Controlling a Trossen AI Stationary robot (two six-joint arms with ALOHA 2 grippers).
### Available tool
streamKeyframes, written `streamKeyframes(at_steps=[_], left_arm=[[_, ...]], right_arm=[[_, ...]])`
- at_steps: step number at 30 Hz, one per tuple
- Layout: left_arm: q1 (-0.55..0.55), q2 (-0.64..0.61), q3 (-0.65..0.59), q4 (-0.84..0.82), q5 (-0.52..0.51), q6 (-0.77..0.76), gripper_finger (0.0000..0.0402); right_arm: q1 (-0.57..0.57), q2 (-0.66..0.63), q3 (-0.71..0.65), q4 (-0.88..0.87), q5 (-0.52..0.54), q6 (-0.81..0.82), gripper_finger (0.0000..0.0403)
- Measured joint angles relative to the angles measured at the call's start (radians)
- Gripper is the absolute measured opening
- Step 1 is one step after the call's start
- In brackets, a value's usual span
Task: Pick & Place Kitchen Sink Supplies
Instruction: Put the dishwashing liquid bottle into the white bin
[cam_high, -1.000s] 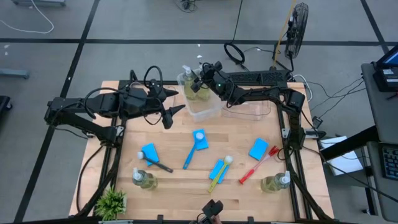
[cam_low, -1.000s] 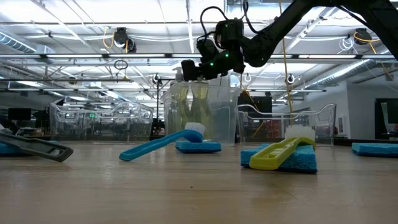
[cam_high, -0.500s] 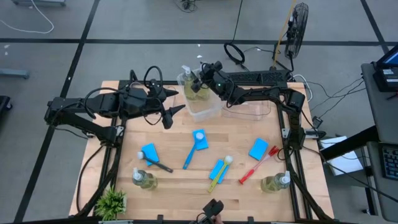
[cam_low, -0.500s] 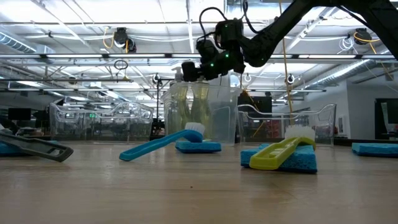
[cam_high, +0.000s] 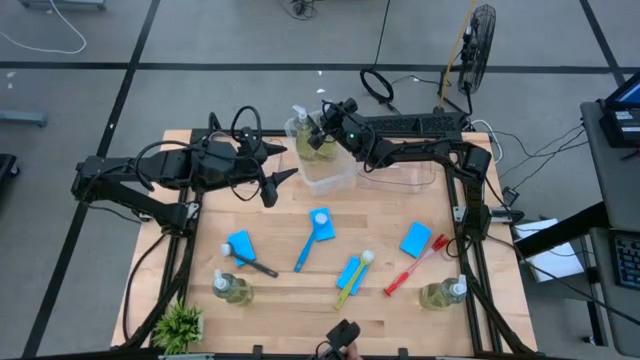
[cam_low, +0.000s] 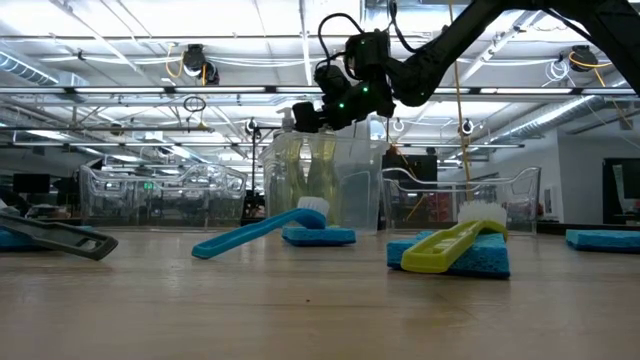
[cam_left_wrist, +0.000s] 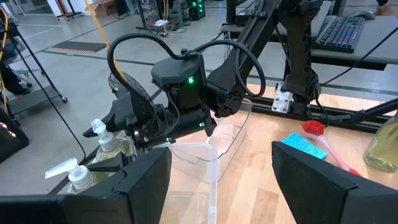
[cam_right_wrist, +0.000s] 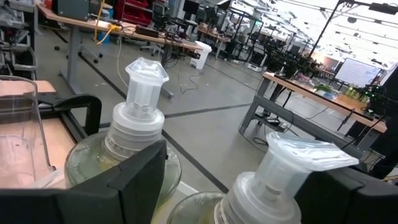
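Note:
A clear bin (cam_high: 332, 172) at the table's far middle holds two upright pump bottles of yellowish soap (cam_high: 300, 132) (cam_high: 322, 145), both standing on its floor. My right gripper (cam_high: 318, 128) hovers level over the bin, open, with a finger on either side of the nearer bottle's pump neck (cam_right_wrist: 267, 186); the second bottle (cam_right_wrist: 140, 99) stands just beyond. My left gripper (cam_high: 285, 163) waits open in the air left of the bin, holding nothing. On the table lie blue sponges (cam_high: 240, 243) (cam_high: 415, 240), a blue brush (cam_high: 305, 250) and two more soap bottles (cam_high: 232, 288) (cam_high: 443, 293). My right gripper has its fingers (cam_right_wrist: 134, 180) level beside the nearer bottle's pump neck, coming from the table's right. Whether they touch it, I cannot tell. The bottle stands upright in the bin.
A second clear bin (cam_high: 400, 172) stands right of the first. A black brush (cam_high: 255, 265), a yellow-green brush (cam_high: 352, 282) lying on a sponge, and a red brush (cam_high: 410, 268) lie on the near half. A potted plant (cam_high: 180, 325) stands at the near left corner.

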Motion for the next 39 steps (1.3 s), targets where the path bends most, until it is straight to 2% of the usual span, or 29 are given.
streamKeyframes(at_steps=[35,39], left_arm=[[-0.002,0.0,0.0,0.0,0.004,0.005,0.0273],[-0.002,0.0,0.0,0.0,0.005,0.003,0.0273]], right_arm=[[-0.008,-0.053,0.002,-0.267,-0.004,0.107,0.0293],[-0.009,-0.053,0.002,-0.278,-0.042,0.109,0.0293]])
